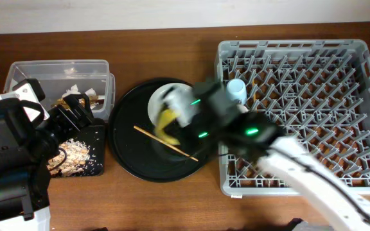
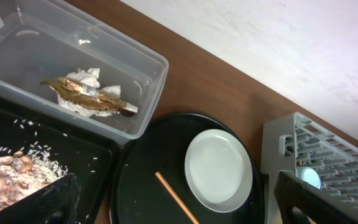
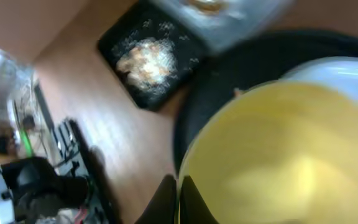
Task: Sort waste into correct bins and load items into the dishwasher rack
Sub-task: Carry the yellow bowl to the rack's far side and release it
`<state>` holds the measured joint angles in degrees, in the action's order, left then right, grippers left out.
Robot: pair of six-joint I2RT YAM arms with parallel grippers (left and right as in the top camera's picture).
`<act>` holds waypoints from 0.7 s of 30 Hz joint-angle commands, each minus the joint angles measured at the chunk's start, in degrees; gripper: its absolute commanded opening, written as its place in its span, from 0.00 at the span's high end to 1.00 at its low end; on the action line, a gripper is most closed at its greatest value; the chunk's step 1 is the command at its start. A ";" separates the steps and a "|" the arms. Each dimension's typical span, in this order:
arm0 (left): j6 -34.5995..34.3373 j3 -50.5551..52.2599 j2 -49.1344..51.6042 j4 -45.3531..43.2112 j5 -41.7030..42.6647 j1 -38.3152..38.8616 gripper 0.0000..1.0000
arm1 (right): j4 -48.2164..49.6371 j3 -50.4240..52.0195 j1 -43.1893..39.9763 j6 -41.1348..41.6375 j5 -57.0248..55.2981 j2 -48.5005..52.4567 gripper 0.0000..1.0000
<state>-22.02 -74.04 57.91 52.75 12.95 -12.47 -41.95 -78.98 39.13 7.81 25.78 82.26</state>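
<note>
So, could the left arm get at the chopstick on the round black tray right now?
Probably yes. The chopstick's near end lies bare on the round black tray, toward the open left gripper. The right gripper, shut on the yellow bowl, crowds only its far part.

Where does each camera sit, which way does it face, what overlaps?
Overhead: above the table, facing down at dishwasher rack; left arm and right arm show.
Left wrist: low, facing clear tub and plate; open left fingers edge the bottom.
Right wrist: close over yellow bowl; shut right fingers pinch its rim.
Shared: overhead and right wrist both show the bowl.
</note>
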 commanded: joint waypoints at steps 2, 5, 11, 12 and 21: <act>1.11 -0.37 -0.11 -0.11 -0.55 -0.07 0.01 | -11.04 0.42 -21.81 -1.51 26.62 -2.47 0.96; 1.11 -0.37 -0.11 -0.11 -0.55 -0.07 0.01 | -11.19 4.70 -37.09 -6.75 48.98 -2.27 0.96; 1.11 -0.37 -0.11 -0.11 -0.55 -0.07 0.01 | -5.86 12.76 -58.99 -14.62 63.12 0.94 0.96; 1.11 -0.37 -0.11 -0.11 -0.55 -0.07 0.01 | -2.73 12.76 -59.95 -13.90 63.12 1.95 0.96; 1.11 -0.37 -0.11 -0.11 -0.57 -0.07 0.01 | 100.69 12.68 -60.00 68.30 45.92 31.47 0.96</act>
<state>-22.00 -74.06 57.93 52.66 12.75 -12.43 42.44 -65.56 -21.93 45.43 82.50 111.11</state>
